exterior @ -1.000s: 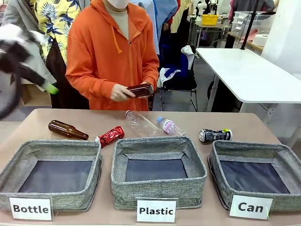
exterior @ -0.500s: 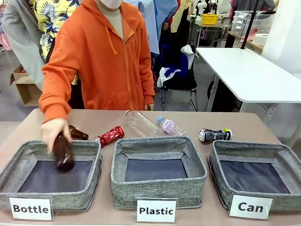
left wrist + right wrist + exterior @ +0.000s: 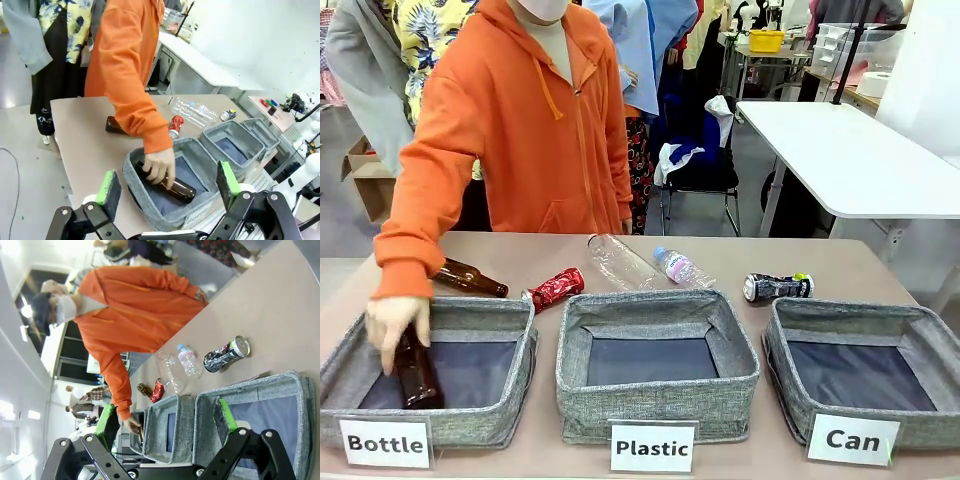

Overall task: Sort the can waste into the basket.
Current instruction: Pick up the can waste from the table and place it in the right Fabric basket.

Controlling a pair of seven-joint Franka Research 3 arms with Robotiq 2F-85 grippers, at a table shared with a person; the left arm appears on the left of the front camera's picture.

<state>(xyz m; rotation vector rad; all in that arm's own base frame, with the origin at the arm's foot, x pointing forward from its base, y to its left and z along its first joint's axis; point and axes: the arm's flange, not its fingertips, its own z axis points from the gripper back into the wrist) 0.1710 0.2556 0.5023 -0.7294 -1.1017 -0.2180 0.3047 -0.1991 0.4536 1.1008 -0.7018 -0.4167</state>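
Observation:
The red can [image 3: 555, 289] lies on its side behind the gap between the Bottle and Plastic bins. Behind the Can basket [image 3: 850, 312] at the right, which has nothing in it, the black can [image 3: 777, 287] also lies on its side. My left gripper [image 3: 167, 182] hangs open high above the left end of the table, well short of the red can [image 3: 175, 125] and the black can [image 3: 229, 115]. My right gripper [image 3: 165, 421] is open too, held up short of the Can basket [image 3: 250, 385], with the black can [image 3: 226, 354] beyond it.
A person in an orange hoodie leans over the far edge, one hand [image 3: 390, 322] holding a brown bottle [image 3: 417, 372] inside the Bottle bin [image 3: 480, 425]. Another brown bottle [image 3: 468, 278] and two clear plastic bottles [image 3: 620, 262] lie behind the bins. The Plastic bin [image 3: 657, 405] stands in the middle.
The person has carried the brown bottle from chest height down into the Bottle bin. A blurred arm at the upper left a second ago has left the front view. The cans have not moved.

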